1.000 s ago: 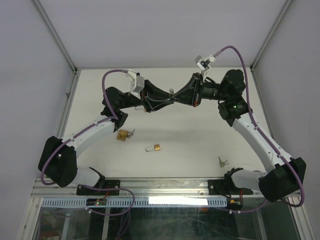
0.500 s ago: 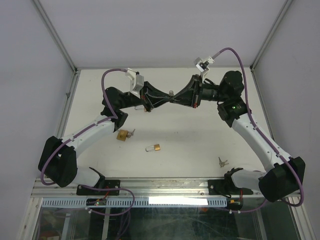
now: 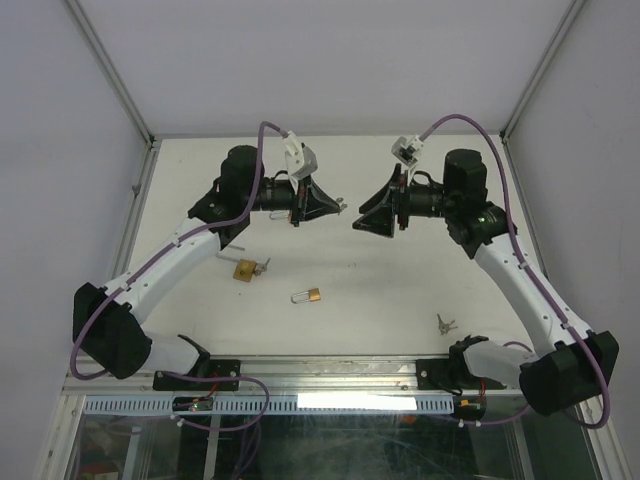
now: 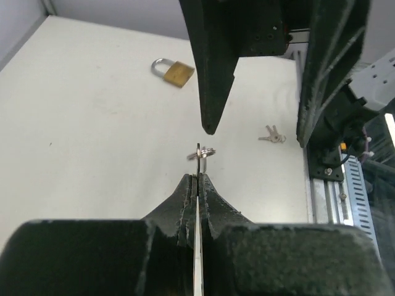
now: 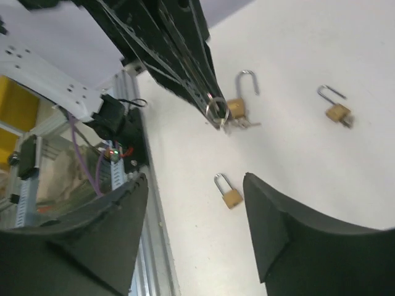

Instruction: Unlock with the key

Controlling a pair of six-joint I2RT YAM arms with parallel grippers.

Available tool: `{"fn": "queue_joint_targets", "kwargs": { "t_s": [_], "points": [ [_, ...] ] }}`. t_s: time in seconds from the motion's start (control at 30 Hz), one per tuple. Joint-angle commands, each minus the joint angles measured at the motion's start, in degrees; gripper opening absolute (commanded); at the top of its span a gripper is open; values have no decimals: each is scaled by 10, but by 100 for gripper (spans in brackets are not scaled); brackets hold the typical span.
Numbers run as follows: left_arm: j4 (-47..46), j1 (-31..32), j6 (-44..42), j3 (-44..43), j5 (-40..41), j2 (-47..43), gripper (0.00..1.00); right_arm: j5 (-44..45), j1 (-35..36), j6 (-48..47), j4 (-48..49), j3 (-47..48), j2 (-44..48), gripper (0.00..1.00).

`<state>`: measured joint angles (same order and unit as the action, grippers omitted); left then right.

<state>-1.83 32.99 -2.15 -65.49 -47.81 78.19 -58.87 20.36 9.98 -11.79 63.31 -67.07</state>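
My left gripper (image 3: pixel 337 205) is shut on a small silver key (image 4: pixel 198 161), held edge-on with its ring (image 4: pixel 201 153) poking past the tips (image 4: pixel 196 177). The right gripper (image 3: pixel 365 212) hovers a short way off, facing it, open and empty (image 5: pixel 195 179). Its fingers (image 4: pixel 210 68) hang just beyond the key in the left wrist view. Four brass padlocks lie on the table below, among them one (image 3: pixel 245 269) with a key in it, and one (image 3: pixel 308 296) lying alone. The right wrist view shows three padlocks (image 5: pixel 230 194) (image 5: pixel 237 106) (image 5: pixel 336 111).
A spare pair of keys (image 3: pixel 443 323) lies near the right arm's base. The metal rail (image 3: pixel 330 372) runs along the table's near edge. White walls close in the left, back and right sides.
The two grippers met tip to tip over the key a second ago. Now the right gripper has opened and drawn back, and the left gripper has closed fully and keeps the key.
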Motion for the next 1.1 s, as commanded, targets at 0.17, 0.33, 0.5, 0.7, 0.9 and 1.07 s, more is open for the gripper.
{"fn": "queue_joint_targets", "kwargs": {
  "t_s": [0.17, 0.33, 0.5, 0.7, 0.9, 1.07],
  "points": [
    [582, 26, -344, -250, 131, 95, 0, 57, -8, -81, 119, -54, 65, 90],
    [680, 34, -387, -326, 157, 129, 0, 33, 64, -104, 209, -65, 4, 91],
    [735, 39, -399, -390, 181, 155, 0, 6, 70, -36, 360, -97, -50, 82],
    [762, 43, -395, -424, 189, 168, 0, -15, 70, 38, 518, -115, -115, 60],
    [763, 44, -386, -428, 189, 167, 0, -30, 85, 33, 525, -98, -152, 57],
    [762, 45, -379, -427, 185, 167, 0, -52, 89, 111, 624, -120, -162, 62]
  ]
}}
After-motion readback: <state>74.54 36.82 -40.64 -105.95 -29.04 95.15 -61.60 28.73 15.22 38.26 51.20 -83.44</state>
